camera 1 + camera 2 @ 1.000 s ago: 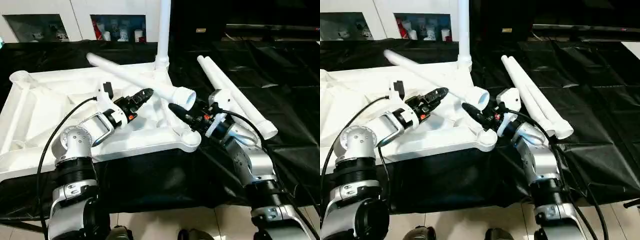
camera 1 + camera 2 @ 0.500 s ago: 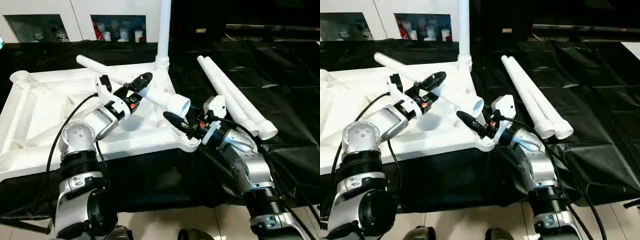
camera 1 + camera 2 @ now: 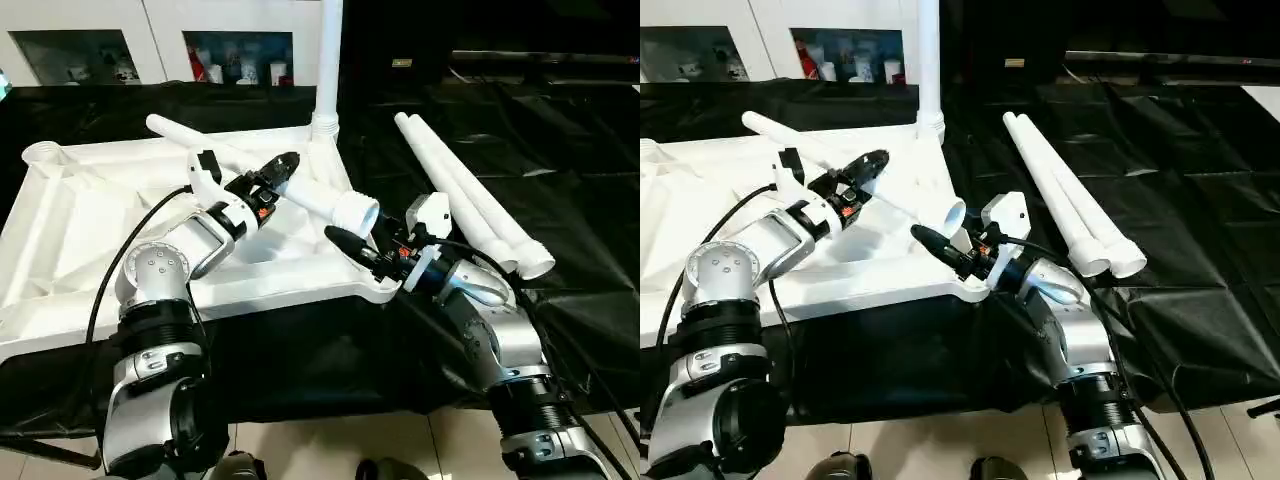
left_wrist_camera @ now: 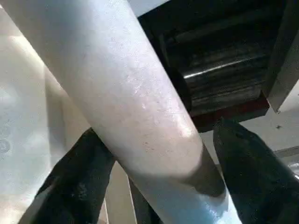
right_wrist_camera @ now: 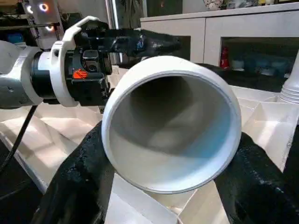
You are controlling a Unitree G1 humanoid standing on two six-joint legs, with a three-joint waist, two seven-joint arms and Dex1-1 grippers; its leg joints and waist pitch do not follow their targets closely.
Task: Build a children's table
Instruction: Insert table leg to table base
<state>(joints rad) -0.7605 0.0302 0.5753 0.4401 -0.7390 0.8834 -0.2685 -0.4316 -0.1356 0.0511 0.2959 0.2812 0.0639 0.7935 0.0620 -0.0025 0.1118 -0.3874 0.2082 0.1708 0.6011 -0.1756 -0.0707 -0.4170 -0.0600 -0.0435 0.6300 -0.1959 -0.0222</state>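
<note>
On the left, upside down on the black-draped worktop point(image 3: 560, 150): white tabletop point(image 3: 90, 230), ribbed underside up, empty round socket point(image 3: 40, 153) at its far left corner. Across its ribs, slanting from far left toward near right, a loose white leg point(image 3: 300, 190), open wide end nearest the robot.

Left pincer point(image 3: 283, 170) reaching in over the tabletop, black fingers point(image 4: 79, 186) set either side of this leg about midway along; in the left wrist view one finger pressed against the tube, the other a little off it, so probably a loose hold rather than a firm clamp.

Behind, at the far right corner of the tabletop, a second leg point(image 3: 327, 60) standing upright in its socket.

Just right of the slanting leg's open end, right pincer point(image 3: 345, 243) low over the near right corner socket, fingers point(image 5: 70, 186) spread apart on either side of the tube's mouth, touching it.

Further right, well apart from the tabletop, two more legs point(image 3: 470, 195) lying side by side on the black cover, touching along their length, wide ends toward the robot.
</note>
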